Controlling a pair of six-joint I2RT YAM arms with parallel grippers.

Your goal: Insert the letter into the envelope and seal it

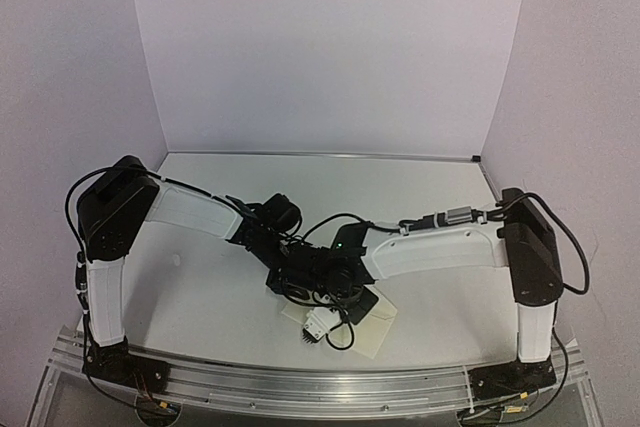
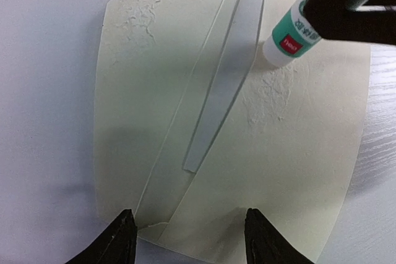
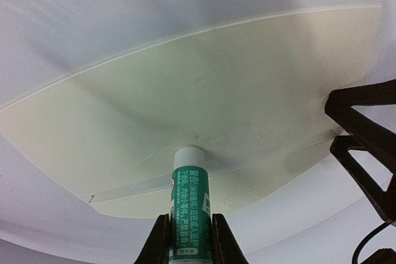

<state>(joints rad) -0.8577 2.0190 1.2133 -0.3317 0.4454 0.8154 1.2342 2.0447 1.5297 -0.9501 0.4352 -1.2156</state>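
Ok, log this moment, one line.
right gripper: shut on glue stick, tip at envelope | left gripper: open over envelope | letter: in envelope

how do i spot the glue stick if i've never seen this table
On the white table lies a pale cream envelope. Over it, the right gripper is shut on the glue stick: a green tube with a white end, the only coloured thing there.

We log both arms: white links (image 1: 440, 250), black joint housings (image 1: 118, 209), looping black cables (image 1: 572, 239), black tapered fingers (image 2: 117, 242).

Green-white glue stick (image 3: 190, 214), white table (image 1: 420, 187)
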